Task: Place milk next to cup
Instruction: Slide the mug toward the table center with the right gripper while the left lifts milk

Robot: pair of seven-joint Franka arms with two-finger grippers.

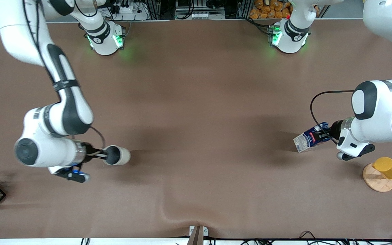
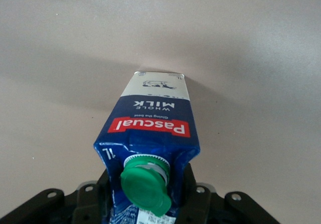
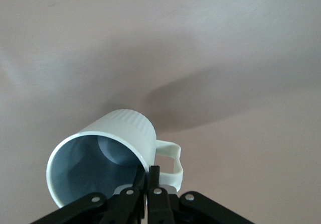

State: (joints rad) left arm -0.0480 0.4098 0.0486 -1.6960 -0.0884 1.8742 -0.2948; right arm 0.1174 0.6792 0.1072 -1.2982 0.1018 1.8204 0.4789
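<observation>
Now both grasps look made: left gripper (image 1: 326, 134) clamps the milk carton (image 1: 309, 140), right gripper (image 1: 101, 154) pinches the cup (image 1: 117, 155) rim. Next, the carton must travel toward nine o'clock.

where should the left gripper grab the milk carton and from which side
Grip the milk at its gabled top, beside the green cap, coming from above: the flat side panels suit two fingers. The left gripper already straddles that top, carton tilted.

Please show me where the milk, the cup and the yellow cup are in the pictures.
milk (image 2: 150, 114): left wrist view, on the blue front panel above the red label.
cup (image 1: 124, 155): front view, on its ribbed outer wall.
yellow cup (image 1: 388, 167): front view, on its side, above the round wooden coaster.
</observation>
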